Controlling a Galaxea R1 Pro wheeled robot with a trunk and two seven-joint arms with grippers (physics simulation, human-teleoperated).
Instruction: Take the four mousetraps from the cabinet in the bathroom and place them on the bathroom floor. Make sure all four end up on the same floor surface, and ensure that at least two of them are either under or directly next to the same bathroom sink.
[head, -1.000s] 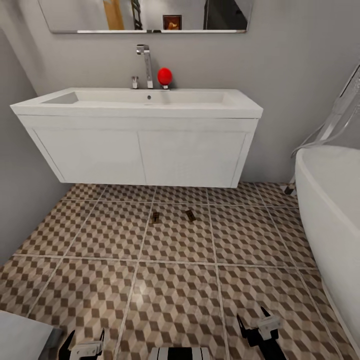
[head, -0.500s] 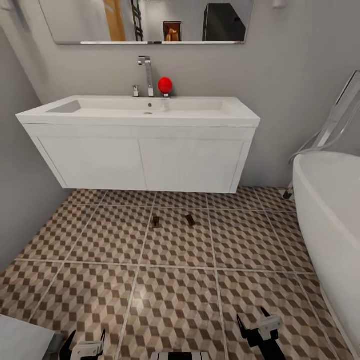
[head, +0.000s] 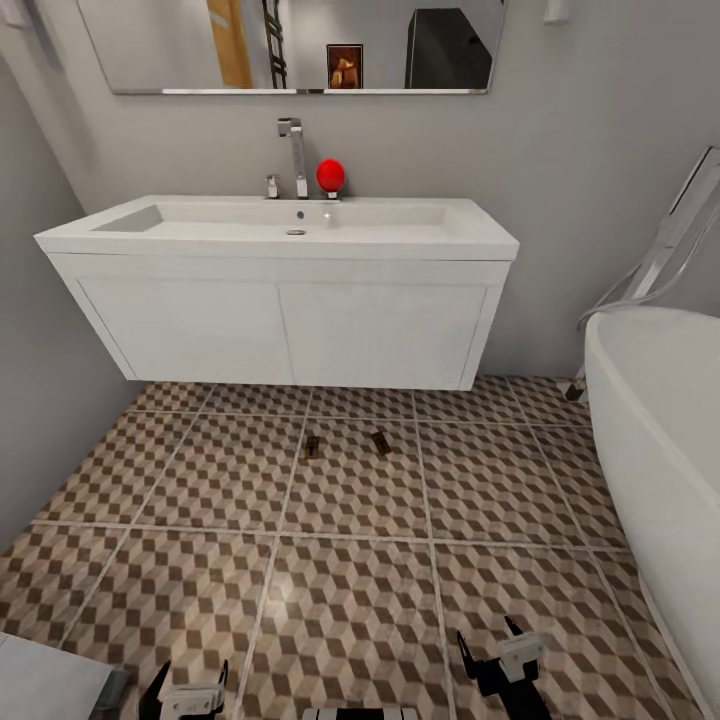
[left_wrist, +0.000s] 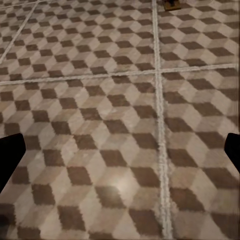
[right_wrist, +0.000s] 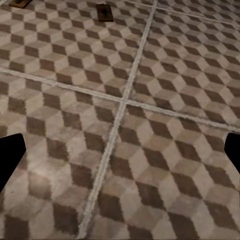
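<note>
A bathroom floor (head: 350, 590) of cube-patterned brown, beige and white tiles spreads out in front of the robot. Against the grey back wall hangs a wide white sink unit (head: 285, 300) with two plain doors, clear of the floor. A white bathtub (head: 665, 440) curves in along the right side. A mirror (head: 290, 45) runs above the sink, and a chrome tap (head: 293, 155) stands at the basin's back edge with a red ball-like thing (head: 330, 175) just beside it. Two mousetraps lie flat on the tiles just in front of the sink unit, near each other: one (head: 312, 447) by a grout line, the other (head: 381, 442) to its right. Nothing lies between them and the robot. The left pincer (head: 188, 690) and the right pincer (head: 500, 665) hang low over bare tiles, both released and empty.
</note>
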